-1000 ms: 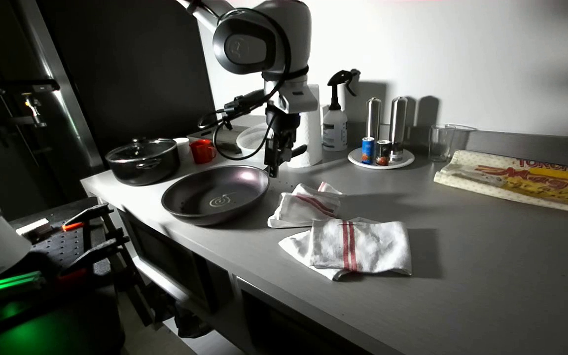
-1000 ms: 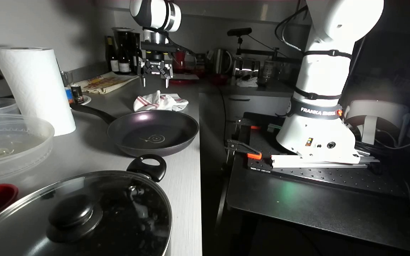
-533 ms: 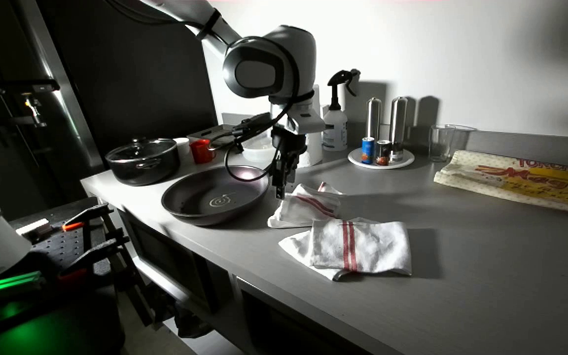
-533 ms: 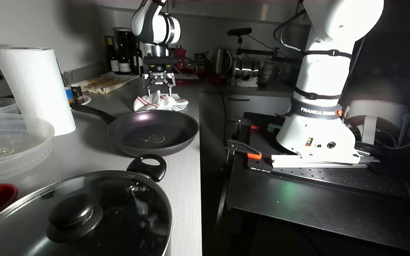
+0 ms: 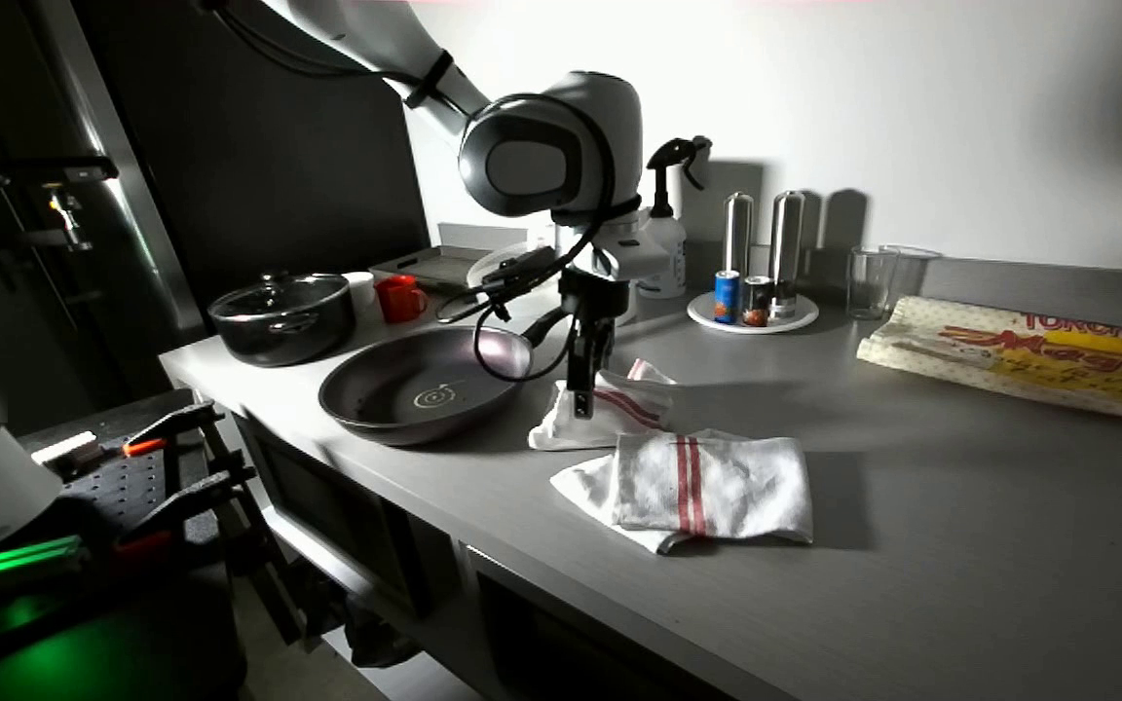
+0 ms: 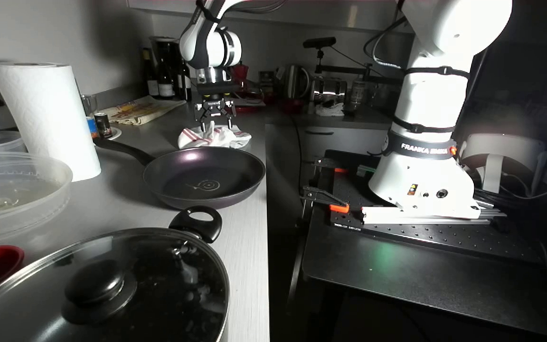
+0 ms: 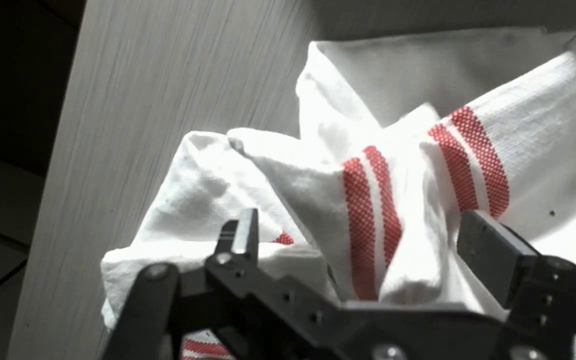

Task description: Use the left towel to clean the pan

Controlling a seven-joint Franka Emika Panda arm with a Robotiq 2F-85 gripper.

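Since the gripper (image 6: 216, 126) has moved lower and away from the pan (image 5: 423, 382) over the last second, it now hovers at the left towel (image 5: 624, 423), taken as the towel nearer the pan; by judgement, the procedure passes from approach to grasp alignment. The pan and the left towel remain unmoved in both exterior views. The left towel lies rumpled on the counter (image 5: 960, 545), near the pan, with the second towel (image 5: 746, 492) just beside it; whether the two towels touch cannot be told. The fingers (image 7: 488, 257) are spread, with a red-striped fold (image 7: 363, 235) lying between them in the wrist view; nothing is pinched. As wiping requires a held towel, that step is judged not yet begun. The next move likely calls for slight further descent, then closure on the fold. Caution: a shallow pinch may let the towel slip, and a wide one may also catch the second towel.
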